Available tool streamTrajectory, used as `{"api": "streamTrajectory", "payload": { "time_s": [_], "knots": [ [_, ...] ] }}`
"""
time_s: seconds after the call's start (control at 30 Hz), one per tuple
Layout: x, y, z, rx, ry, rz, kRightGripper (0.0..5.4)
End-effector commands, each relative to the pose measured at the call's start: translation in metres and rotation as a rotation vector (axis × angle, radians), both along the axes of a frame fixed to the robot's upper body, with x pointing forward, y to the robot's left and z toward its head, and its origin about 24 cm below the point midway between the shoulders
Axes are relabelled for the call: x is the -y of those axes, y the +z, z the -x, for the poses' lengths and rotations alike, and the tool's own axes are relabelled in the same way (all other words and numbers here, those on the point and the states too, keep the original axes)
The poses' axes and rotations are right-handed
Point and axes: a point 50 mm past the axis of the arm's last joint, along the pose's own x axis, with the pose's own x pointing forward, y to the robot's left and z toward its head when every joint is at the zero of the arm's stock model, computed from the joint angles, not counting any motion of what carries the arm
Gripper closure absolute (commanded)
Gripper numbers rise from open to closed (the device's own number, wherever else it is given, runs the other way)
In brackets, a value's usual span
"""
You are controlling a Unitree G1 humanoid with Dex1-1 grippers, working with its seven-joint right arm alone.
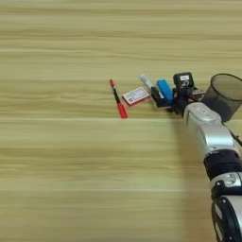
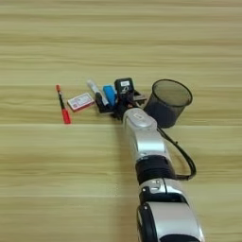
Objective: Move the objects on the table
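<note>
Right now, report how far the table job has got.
Nothing looks done: the mesh cup shows nothing inside. In hand: the right gripper is at the blue block and white marker; a grasp can't be confirmed. Left: the red-capped pen and white-and-red box lie untouched on the table.

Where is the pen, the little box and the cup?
pen (image 2: pixel 63 108), right eye view, middle of its thin black shaft
box (image 2: pixel 80 101), right eye view, centre of its top face
cup (image 2: pixel 163 113), right eye view, its dark mesh wall
</note>
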Motion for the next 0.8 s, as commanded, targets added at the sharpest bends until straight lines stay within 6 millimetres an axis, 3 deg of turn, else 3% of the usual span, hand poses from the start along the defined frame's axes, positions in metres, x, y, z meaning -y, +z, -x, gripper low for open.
{"api": "streamTrajectory", "payload": {
  "time_s": [0.03,0.8],
  "knots": [
    [-0.0013,0.0436,-0.0212,0.147,0.018,0.04,0.02],
    [0.0008,0.0344,-0.0227,0.076,-0.013,0.082,0.02]
  ]
}}
